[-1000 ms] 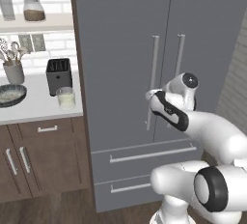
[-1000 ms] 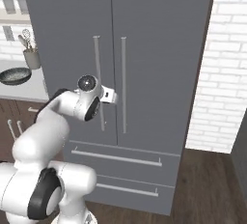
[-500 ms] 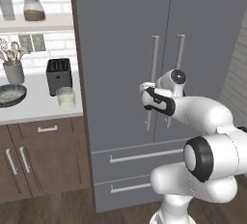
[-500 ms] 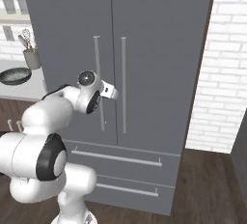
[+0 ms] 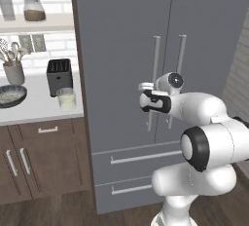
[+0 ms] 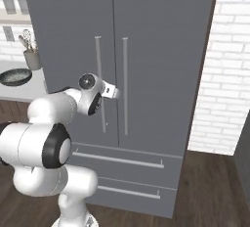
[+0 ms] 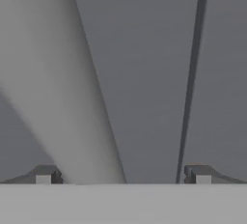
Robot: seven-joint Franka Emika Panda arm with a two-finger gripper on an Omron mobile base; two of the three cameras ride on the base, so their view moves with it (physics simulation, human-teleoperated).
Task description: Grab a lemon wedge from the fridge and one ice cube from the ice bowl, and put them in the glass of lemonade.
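Arm has pulled in toward the fridge (image 5: 121,49) since a sec ago, gripper (image 7: 123,175) now right at the left door's handle (image 5: 153,81). Jaws fully apart w/ nothing held, the handle bar passing between the fingertips (image 7: 46,174). Doors shut; glass of lemonade (image 5: 66,98) on counter (image 5: 29,110) by toaster (image 5: 59,76), ice bowl (image 5: 10,95) further left.
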